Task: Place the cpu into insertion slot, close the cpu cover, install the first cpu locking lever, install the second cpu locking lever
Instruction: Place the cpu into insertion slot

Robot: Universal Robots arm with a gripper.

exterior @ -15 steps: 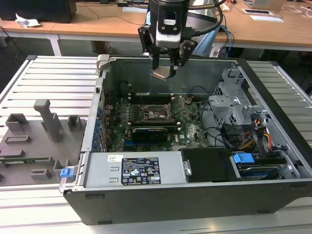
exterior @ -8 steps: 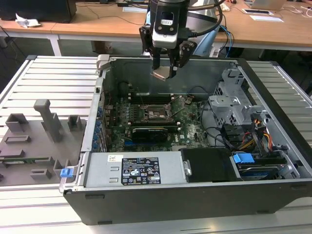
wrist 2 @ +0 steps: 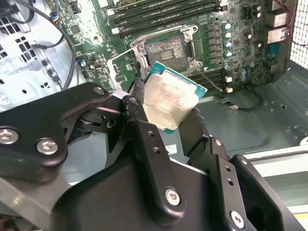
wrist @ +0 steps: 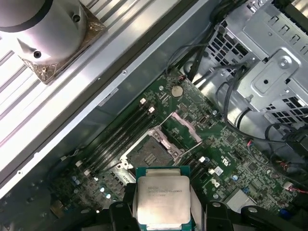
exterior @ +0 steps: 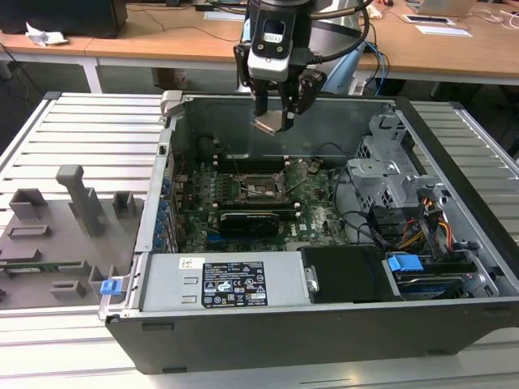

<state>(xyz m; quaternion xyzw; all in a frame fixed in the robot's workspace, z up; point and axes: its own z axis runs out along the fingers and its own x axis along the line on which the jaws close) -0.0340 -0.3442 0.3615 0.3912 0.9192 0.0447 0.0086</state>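
Note:
My gripper hangs above the open computer case, shut on the cpu, a small square chip with a pale metal top. In both wrist views the cpu sits pinched by its edges between the black fingers, tilted and well clear of the board. The insertion slot lies bare on the green motherboard, below the chip. The cpu cover stands swung up beside the slot.
A black card lies across the board just in front of the slot. Memory slots run alongside it. A metal drive cage with cables is on the exterior view's right, a power supply in front, and grey fixtures outside the case.

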